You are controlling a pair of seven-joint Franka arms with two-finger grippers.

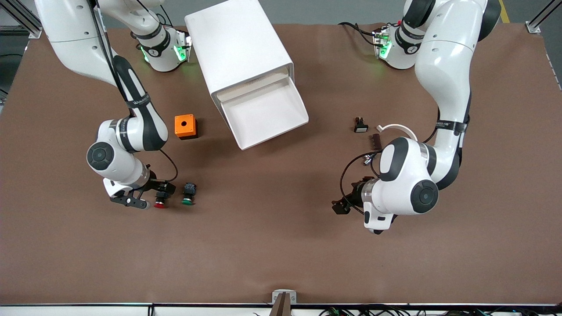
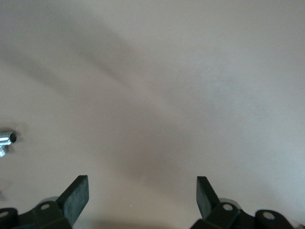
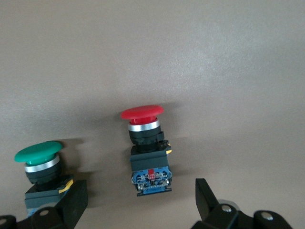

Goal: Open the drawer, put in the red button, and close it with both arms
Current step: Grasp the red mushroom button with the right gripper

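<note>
Red button (image 1: 160, 203): I see it lying on its side on the brown table (image 1: 281, 245), at about 8 o'clock from the cabinet, near the right arm's end. Its red cap points toward the front camera.
Right gripper (image 1: 145, 198): My right claw is low over the table, right at the red button. In the right wrist view the button's (image 3: 145, 148) body sits between my two spread fingers (image 3: 207, 198). They are wide apart and I see them touching nothing.
Green button (image 1: 188, 194): It lies just beside the red one, on the side toward the middle of the table.
Drawer (image 1: 263, 115): It is pulled out of the white cabinet (image 1: 239, 48). I see just its white floor inside.
Orange box (image 1: 185, 126): It sits at about 9 o'clock from the drawer, farther from the front camera than the two buttons.
Left gripper (image 1: 341, 205): My left claw waits high over bare table, at about 4 o'clock from the drawer. Its fingers (image 2: 76, 198) are wide apart and hold nothing.
Small dark parts (image 1: 361, 125): A few little bits lie near the left arm, at about 3 o'clock from the drawer.
</note>
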